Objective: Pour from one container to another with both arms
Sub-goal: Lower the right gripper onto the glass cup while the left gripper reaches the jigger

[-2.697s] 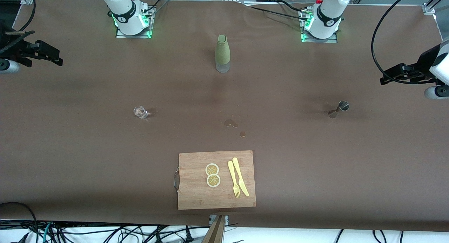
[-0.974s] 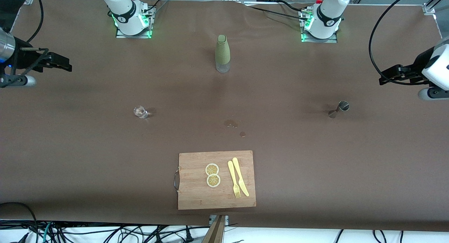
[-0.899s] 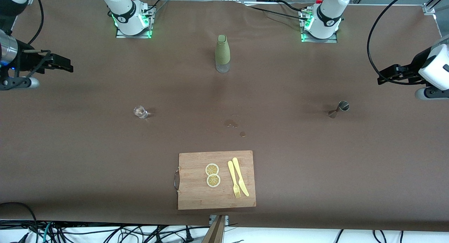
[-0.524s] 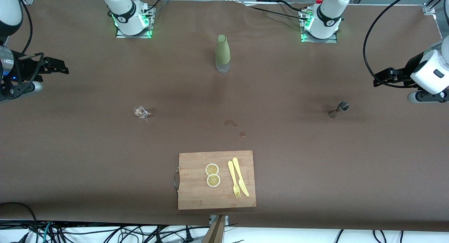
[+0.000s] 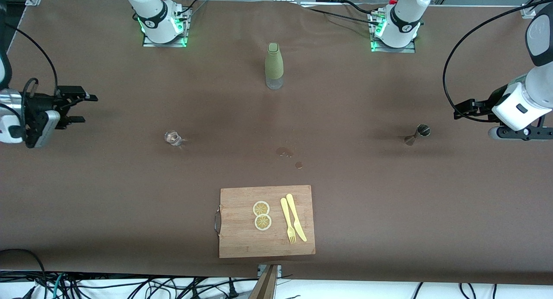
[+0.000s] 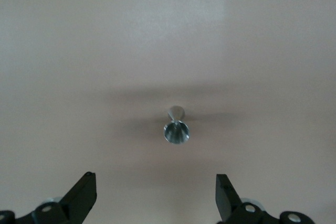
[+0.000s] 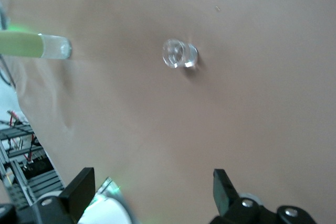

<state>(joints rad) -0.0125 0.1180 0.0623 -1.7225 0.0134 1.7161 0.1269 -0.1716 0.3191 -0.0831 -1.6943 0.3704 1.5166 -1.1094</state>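
Note:
A small clear glass stands on the brown table toward the right arm's end; in the right wrist view the glass lies ahead of the fingers. My right gripper hovers over the table's end beside it, open and empty. A metal jigger stands toward the left arm's end, and the left wrist view shows the jigger centred ahead. My left gripper hangs over the table beside the jigger, open and empty.
A green-sleeved bottle stands between the two arm bases and also shows as the bottle. A wooden cutting board near the front camera carries two lemon slices, a yellow fork and knife. Wet spots mark the table's middle.
Both arms have swung inward and lower over the table. The right gripper has turned toward the glass, and the left gripper has come closer to the jigger. Nothing on the table moved.

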